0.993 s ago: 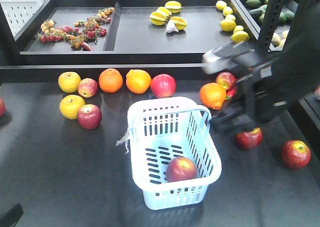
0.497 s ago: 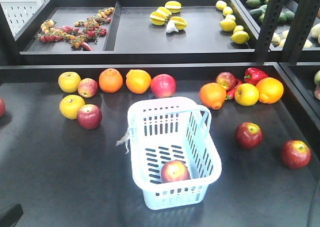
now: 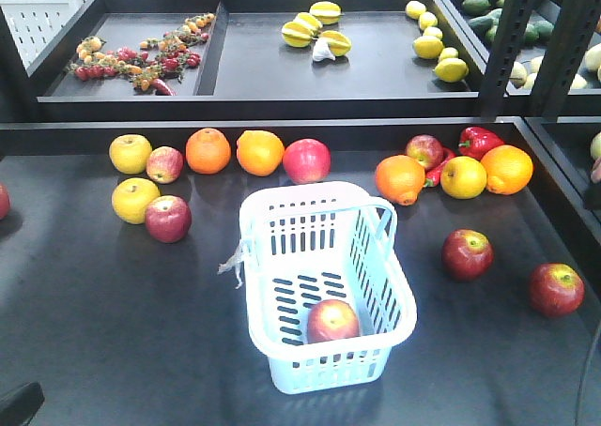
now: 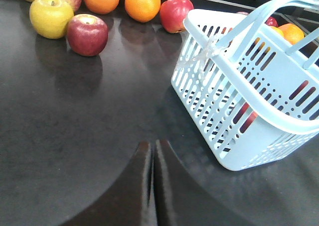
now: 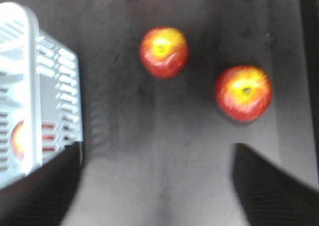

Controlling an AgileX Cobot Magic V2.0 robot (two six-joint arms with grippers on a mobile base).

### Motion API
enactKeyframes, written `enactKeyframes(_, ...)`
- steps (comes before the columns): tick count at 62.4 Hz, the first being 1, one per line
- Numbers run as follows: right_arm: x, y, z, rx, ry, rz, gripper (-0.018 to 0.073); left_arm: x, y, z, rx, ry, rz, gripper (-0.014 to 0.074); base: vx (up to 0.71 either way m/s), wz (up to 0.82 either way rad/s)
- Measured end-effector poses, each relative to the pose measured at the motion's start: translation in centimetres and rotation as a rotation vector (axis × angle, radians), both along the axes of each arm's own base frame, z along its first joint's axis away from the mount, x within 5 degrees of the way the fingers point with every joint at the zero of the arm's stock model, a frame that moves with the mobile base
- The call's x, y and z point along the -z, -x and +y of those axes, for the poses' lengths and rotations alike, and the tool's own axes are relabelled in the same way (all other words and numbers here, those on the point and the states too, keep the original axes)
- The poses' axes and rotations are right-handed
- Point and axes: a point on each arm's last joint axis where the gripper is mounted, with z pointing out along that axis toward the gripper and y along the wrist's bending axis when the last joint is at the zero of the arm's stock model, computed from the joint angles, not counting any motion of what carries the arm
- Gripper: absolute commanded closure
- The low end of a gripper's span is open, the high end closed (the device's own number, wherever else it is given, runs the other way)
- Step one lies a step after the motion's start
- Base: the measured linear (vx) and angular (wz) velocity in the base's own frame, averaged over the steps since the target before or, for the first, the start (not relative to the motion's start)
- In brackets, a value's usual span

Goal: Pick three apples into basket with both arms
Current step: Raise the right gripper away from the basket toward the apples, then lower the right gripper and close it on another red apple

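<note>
Blurred at the right edge of the front view, right jaws hang apart over two apples (image 5: 163,52) and should straddle one squarely; left jaws rest together.

Apple (image 3: 333,320) in the basket (image 3: 310,231), second apple (image 3: 467,253) right of it on the table (image 3: 94,304), third apple (image 3: 555,288) farther right.

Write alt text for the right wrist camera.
On the table lie a red apple at upper middle and a second apple to its right, apart, framed by open jaws at the bottom corners. The basket stands at left, a third apple showing through its slots. Blurred.
</note>
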Motion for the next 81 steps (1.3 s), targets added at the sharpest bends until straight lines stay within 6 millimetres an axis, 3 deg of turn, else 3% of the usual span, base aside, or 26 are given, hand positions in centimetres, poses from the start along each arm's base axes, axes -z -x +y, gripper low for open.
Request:
enactKeyframes(20,4.7,-3.2,-1.9,0.068,-0.017,0.054,-0.0134,0.0,0.0,0.0,0.0,0.0,0.0,0.0604,0.0,0.0)
enactKeyframes(35,7.8,-6.8,-3.4,0.041,-0.013,0.145,-0.0114,0.0,0.0,0.0,0.0,0.0,0.0,0.0604,0.0,0.0)
enactKeyframes(56,11.4,-11.1,-2.1,-0.012,0.117,0.267,-0.0092,0.0,0.0,0.0,0.0,0.0,0.0,0.0604,0.0,0.0)
enactKeyframes(81,14.7,-12.0,-2.8,0.027,0.127,0.353,-0.008,0.0,0.0,0.0,0.0,0.0,0.0,0.0604,0.0,0.0)
